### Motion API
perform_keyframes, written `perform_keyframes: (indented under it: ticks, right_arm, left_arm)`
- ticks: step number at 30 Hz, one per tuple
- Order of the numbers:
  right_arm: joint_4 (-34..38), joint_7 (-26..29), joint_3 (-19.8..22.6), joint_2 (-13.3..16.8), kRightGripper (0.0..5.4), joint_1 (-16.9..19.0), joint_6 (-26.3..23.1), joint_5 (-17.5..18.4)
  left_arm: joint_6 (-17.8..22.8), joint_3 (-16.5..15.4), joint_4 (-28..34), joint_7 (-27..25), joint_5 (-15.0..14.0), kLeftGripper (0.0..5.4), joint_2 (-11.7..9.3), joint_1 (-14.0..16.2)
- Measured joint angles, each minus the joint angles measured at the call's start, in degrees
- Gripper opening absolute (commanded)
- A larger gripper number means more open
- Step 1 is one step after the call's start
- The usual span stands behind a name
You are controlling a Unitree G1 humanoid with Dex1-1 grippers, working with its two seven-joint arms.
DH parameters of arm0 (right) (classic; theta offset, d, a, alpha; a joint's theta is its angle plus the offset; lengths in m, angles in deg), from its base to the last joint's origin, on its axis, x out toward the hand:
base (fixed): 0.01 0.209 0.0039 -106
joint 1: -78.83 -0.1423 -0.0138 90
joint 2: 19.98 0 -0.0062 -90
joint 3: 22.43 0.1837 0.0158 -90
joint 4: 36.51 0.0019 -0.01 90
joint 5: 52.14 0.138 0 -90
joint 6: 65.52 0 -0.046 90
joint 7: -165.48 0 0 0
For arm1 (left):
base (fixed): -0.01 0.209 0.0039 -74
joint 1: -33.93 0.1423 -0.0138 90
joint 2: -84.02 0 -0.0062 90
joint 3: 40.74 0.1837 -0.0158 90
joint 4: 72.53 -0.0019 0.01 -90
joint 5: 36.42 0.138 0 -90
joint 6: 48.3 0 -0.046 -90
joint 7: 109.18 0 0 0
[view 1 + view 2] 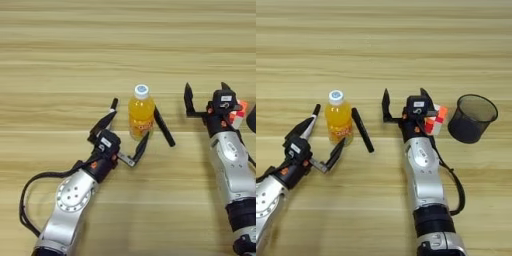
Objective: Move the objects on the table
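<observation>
Bottle stands upright on the surface; left hand gapes wide at its seven o'clock, right hand open, both empty.

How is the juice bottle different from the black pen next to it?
The orange-juice bottle stands upright, while the all-black marker lies flat on the wooden table. The bottle is orange with a white cap; the marker is black all over. The bottle is fat and round; the marker is thin. Both sit side by side near the left gripper.
</observation>
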Motion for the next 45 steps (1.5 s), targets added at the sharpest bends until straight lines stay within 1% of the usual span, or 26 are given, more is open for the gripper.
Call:
perform_keyframes:
  ticks: [8, 11, 18, 22, 24, 27, 31, 34, 36, 38, 40, 45]
  right_arm:
    - [0.0, 0.0, 0.1, 0.0, 5.37, 0.0, 0.0, 0.0]
    - [0.0, 0.0, 0.1, 0.0, 5.37, 0.1, 0.0, 0.0]
    - [0.1, 0.0, 0.1, -0.1, 5.37, 0.1, 0.0, 0.0]
    - [0.1, 0.0, 0.1, -0.2, 5.37, 0.1, 0.0, 0.0]
    - [0.1, 0.0, 0.1, -0.3, 5.37, 0.1, 0.0, 0.0]
    - [0.1, 0.0, 0.1, -0.4, 5.37, 0.1, 0.0, 0.0]
    - [0.1, 0.0, -0.1, -0.5, 5.37, 0.1, 0.0, -0.1]
    - [0.1, 0.0, -0.1, -0.6, 5.37, 0.1, 0.0, -0.1]
    - [0.1, 0.0, -0.2, -0.6, 5.4, 0.3, 0.0, -0.1]
    - [0.2, 0.0, -0.2, -0.6, 5.4, 0.5, 0.0, -0.1]
    - [0.2, 0.0, -0.1, -0.7, 5.4, 0.7, 0.0, -0.1]
    - [0.2, 0.0, -0.2, -0.8, 5.4, 0.7, 0.0, -0.1]
  left_arm:
    - [-0.1, 0.2, -6.0, 0.0, 0.1, 5.4, 1.8, -4.5]
    - [-0.3, 0.4, -7.8, 0.1, 0.6, 5.4, 2.0, -5.7]
    - [-0.6, 0.5, -10.4, 0.5, 0.7, 5.4, 2.5, -7.5]
    - [-1.1, 0.5, -14.0, 1.3, 0.9, 5.4, 4.0, -9.8]
    - [-1.3, 0.5, -15.1, 1.5, 1.1, 5.4, 4.5, -10.8]
    - [-1.8, 0.2, -17.4, 1.9, 1.3, 5.4, 4.7, -12.3]
    - [-2.7, -0.8, -22.5, 2.5, 1.3, 5.4, 5.2, -14.2]
    - [-3.4, -1.2, -24.0, 2.9, 1.3, 5.4, 5.7, -15.0]
    - [-3.9, -1.7, -24.6, 3.2, 1.3, 5.17, 5.9, -15.1]
    - [-4.4, -2.1, -24.9, 3.2, 1.2, 5.07, 6.0, -15.1]
    - [-4.9, -2.8, -25.0, 3.2, 0.6, 4.84, 6.2, -15.1]
    - [-5.1, -3.5, -25.0, 3.2, 0.2, 4.39, 6.2, -15.1]
